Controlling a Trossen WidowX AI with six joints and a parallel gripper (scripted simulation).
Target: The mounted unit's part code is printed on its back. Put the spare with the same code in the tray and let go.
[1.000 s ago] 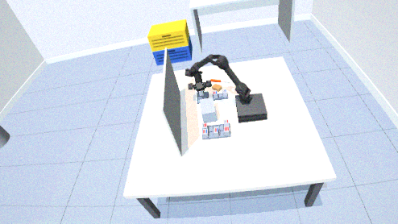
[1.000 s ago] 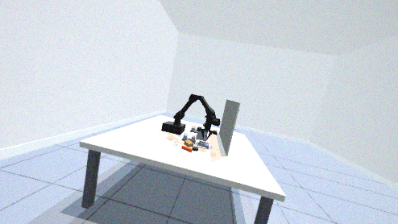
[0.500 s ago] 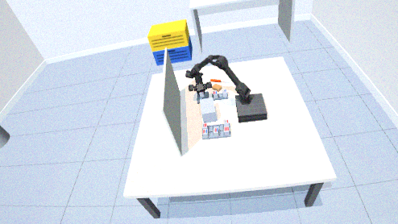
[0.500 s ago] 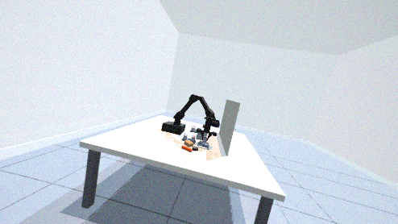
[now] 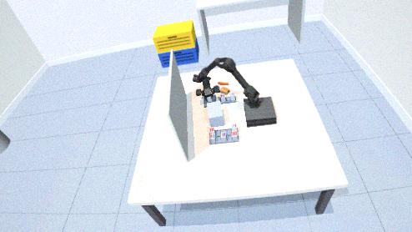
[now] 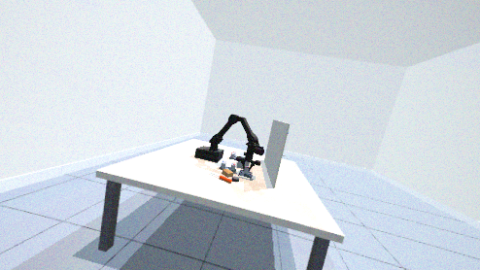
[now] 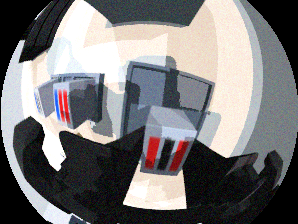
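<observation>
My gripper is shut on a grey spare with red, black and red stripes. The spare is upright, low over the shallow blue-grey tray; whether it touches the tray floor is hidden. Another spare with blue and red stripes stands beside a second unit in a rack to the left in the wrist view. Three more striped units stand in a nearer rack in the top view. No printed back code is readable.
A pale grey box stands beside the tray. A tall grey panel rises at the work area's side. An orange-handled tool and a brown block lie near the small rack.
</observation>
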